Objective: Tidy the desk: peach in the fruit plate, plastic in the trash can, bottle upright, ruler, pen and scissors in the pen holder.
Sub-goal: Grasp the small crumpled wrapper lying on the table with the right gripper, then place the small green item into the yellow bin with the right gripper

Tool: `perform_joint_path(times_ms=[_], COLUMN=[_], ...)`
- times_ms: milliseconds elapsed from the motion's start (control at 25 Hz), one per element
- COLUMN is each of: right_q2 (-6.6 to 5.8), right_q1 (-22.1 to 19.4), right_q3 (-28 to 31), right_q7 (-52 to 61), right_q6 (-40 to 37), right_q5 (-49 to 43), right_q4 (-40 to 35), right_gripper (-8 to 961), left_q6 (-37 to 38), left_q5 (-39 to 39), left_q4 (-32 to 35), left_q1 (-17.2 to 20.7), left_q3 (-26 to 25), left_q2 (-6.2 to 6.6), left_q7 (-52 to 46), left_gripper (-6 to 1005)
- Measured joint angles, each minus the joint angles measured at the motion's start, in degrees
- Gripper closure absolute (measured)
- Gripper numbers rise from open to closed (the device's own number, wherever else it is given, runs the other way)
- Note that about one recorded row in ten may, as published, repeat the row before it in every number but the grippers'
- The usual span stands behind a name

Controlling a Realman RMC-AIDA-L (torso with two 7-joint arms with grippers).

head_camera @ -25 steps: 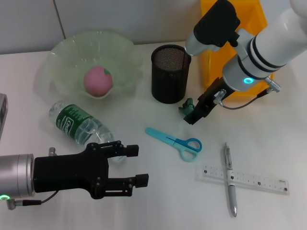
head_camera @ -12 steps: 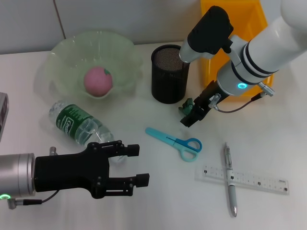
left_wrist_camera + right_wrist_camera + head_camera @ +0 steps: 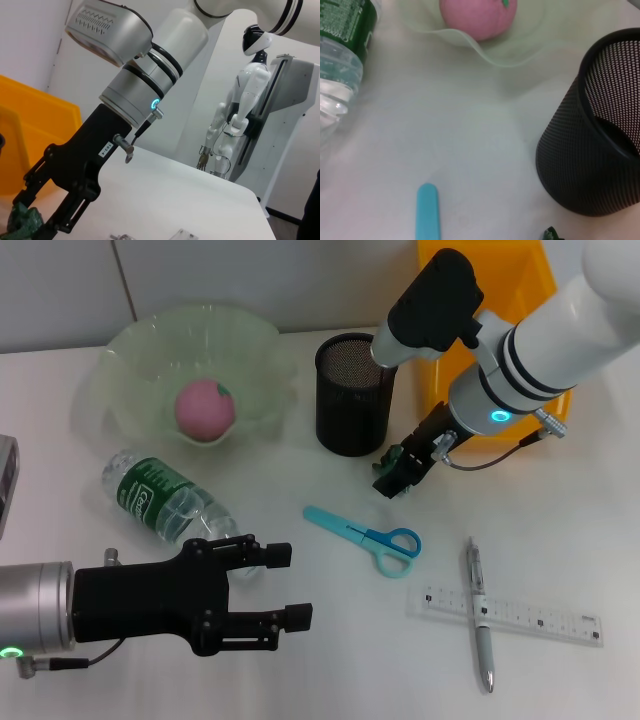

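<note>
The crumpled green plastic [image 3: 393,458] lies on the desk [image 3: 300,670] beside the pen holder [image 3: 354,393]. My right gripper [image 3: 397,472] is down at it, open, one finger on each side. The left wrist view shows the same: right gripper [image 3: 34,220], plastic [image 3: 17,222]. The peach [image 3: 205,408] sits in the fruit plate [image 3: 130,350]. The bottle [image 3: 165,502] lies on its side. Scissors [image 3: 365,536], pen [image 3: 480,615] and ruler [image 3: 530,618] lie flat, the pen across the ruler. My left gripper [image 3: 275,585] hovers open near the bottle's neck end.
The yellow trash can [image 3: 528,275] stands at the back right, behind my right arm. The right wrist view shows the pen holder [image 3: 592,165], the fruit plate's rim [image 3: 470,42], the bottle [image 3: 340,35] and the scissors' tip [image 3: 427,210].
My right gripper has moved left and down, from just right of the green plastic to straddling it. The left arm and the other objects have not moved.
</note>
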Motion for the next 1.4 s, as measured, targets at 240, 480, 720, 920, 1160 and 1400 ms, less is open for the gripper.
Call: perform_joint_path(times_ms=[240, 480, 720, 920, 1160, 1400], right_q2=[0.04, 0.07, 0.09, 0.09, -0.03, -0.22], right_q1=[0.04, -0.50, -0.51, -0.46, -0.48, -2.63], right_q3=[-0.78, -0.83, -0.82, -0.44, -0.21, 0.40], right_q7=[-0.01, -0.05, -0.03, 0.28, 0.50, 3.13], right_q6=[0.46, 1.50, 1.30, 0.51, -2.10, -7.24], right_q5=[0.38, 1.28, 1.42, 1.51, 2.26, 2.27], right_q4=[0.16, 0.31, 0.43, 0.30, -0.76, -7.41], right_gripper=[207, 303, 612, 775, 834, 842], left_q6=[0.00, 0.05, 0.13, 0.17, 0.19, 0.31], left_q5=[0.00, 0.00, 0.00, -0.08, -0.10, -0.10], left_q4=[-0.11, -0.14, -0.18, -0.19, -0.04, 0.07], left_q1=[-0.04, -0.05, -0.11, -0.16, -0.17, -0.14], left_q3=[0.00, -0.09, -0.18, -0.18, -0.18, -0.18], left_q2=[-0.05, -0.13, -0.14, -0.14, -0.14, -0.14], left_q7=[0.00, 0.00, 0.00, 0.00, 0.00, 0.00], left_gripper=[199, 199, 199, 199, 199, 199])
